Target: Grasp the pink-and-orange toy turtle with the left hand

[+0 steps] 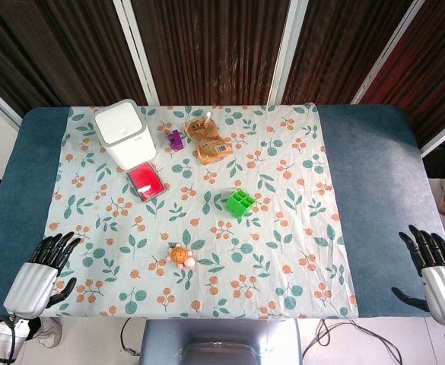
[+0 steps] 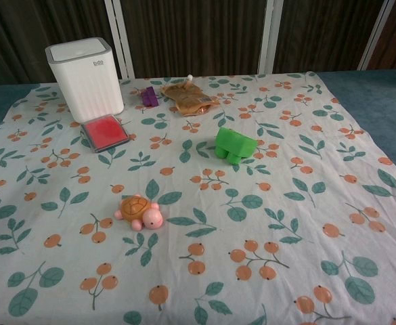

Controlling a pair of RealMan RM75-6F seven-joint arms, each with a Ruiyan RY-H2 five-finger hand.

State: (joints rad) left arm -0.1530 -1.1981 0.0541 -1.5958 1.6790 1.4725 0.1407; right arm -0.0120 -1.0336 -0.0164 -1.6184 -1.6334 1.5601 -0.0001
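Turtle [image 1: 180, 256] well apart from left hand [image 1: 41, 277] fingers [image 1: 57, 248].

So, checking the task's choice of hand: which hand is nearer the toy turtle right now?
Left. The left hand rests open at the table's near-left edge, a moderate reach from the toy turtle. The right hand sits at the far right edge, much farther away.

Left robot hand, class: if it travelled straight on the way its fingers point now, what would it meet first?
The left robot hand points up and slightly right, toward the floral cloth. Its edge probably comes first; the toy turtle lies right of that line. Height is unclear.
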